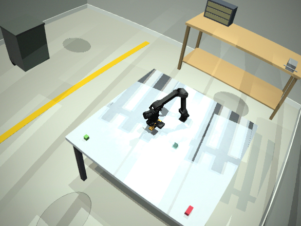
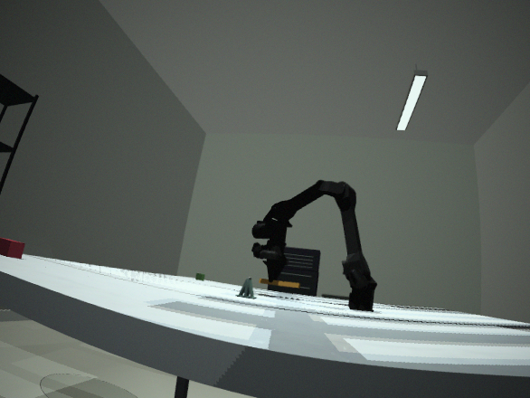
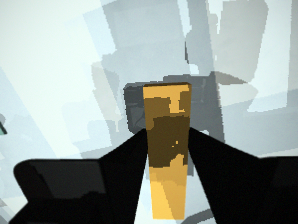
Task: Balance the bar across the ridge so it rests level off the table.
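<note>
The orange bar (image 1: 151, 128) (image 2: 289, 284) (image 3: 168, 195) is between the fingers of my gripper (image 2: 274, 279) (image 3: 166, 132), which is shut on it near its middle. In the exterior view the bar hangs a little above the table, roughly level. In the wrist view it runs lengthwise between the two black fingers. The ridge (image 1: 175, 145) (image 2: 246, 289), a small grey-green peaked piece, stands on the table (image 1: 144, 164) apart from the bar. A sliver of the ridge shows at the left edge of the wrist view.
A green block (image 1: 86, 137) (image 2: 200, 276) lies near the table's left corner in the top view. A red block (image 1: 189, 210) (image 2: 11, 248) lies near the table's front corner. The arm's base stands to the right of the gripper. A wooden workbench (image 1: 226, 69) stands beyond the table.
</note>
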Available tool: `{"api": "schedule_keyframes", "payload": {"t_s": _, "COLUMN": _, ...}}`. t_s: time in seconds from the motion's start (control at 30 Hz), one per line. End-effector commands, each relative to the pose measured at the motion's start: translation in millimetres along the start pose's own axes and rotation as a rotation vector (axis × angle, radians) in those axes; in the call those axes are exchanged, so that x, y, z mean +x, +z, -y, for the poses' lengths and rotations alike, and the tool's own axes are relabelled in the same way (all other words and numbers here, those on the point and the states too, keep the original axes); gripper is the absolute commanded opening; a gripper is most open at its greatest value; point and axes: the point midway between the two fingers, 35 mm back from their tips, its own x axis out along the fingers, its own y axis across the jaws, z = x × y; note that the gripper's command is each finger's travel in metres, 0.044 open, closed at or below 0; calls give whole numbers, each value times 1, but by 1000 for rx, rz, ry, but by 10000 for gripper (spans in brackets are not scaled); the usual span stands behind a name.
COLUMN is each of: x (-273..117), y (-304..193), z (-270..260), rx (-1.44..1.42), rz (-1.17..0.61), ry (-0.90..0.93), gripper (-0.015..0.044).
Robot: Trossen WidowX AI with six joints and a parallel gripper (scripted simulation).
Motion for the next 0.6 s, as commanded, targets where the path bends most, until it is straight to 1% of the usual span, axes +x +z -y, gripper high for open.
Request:
{"api": "schedule_keyframes", "payload": {"t_s": 0.0, "x": -14, "y": 1, "z": 1, "rx": 3, "rz": 8, "ry": -6, "gripper": 0}}
{"api": "schedule_keyframes", "payload": {"t_s": 0.57, "x": -58, "y": -3, "z": -1, "rx": 6, "rz": 7, "ry": -8, "gripper": 0}}
